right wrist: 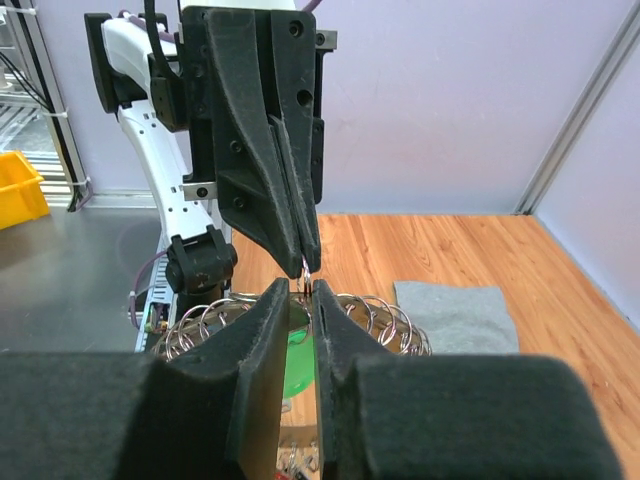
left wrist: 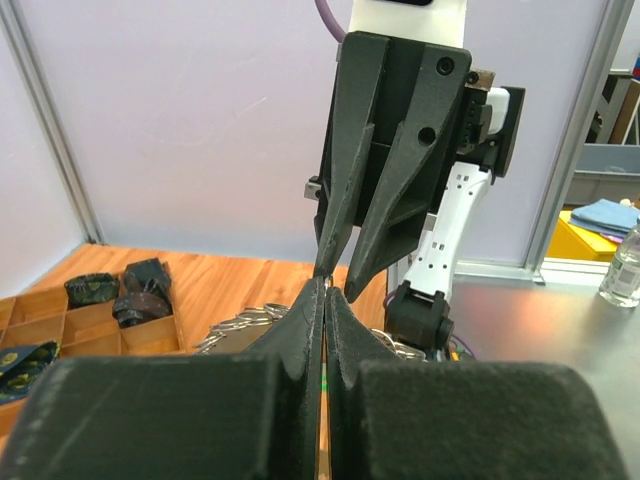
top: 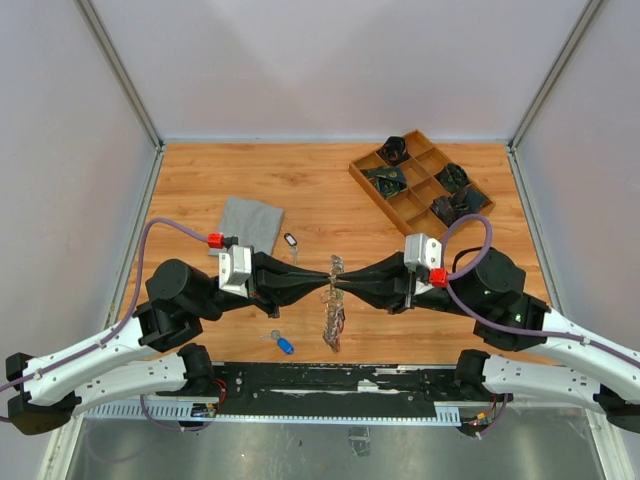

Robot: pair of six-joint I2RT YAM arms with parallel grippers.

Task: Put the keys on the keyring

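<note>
Both grippers (top: 322,285) (top: 348,286) tip-to-tip at keyring (top: 333,328)

— Pose?
— Left arm (top: 185,290) and right arm (top: 495,285) stretch inward; left end effector (top: 326,283) meets right end effector (top: 341,285) tip to tip.
— Jaws?
— Left pressed together; right parted by a narrow slit.

The keyring (top: 331,318), a thin metal ring crowded with silver keys (right wrist: 372,315), shows edge-on as a narrow spiky strip at the centre of the top view. A green tag (right wrist: 296,368) sits among its looped key heads. 1 key with a blue tag (top: 284,345) lies flat on the bench (top: 300,190) to the strip's lower left. 1 key with a dark tag (top: 291,240) lies to its upper left.
</note>
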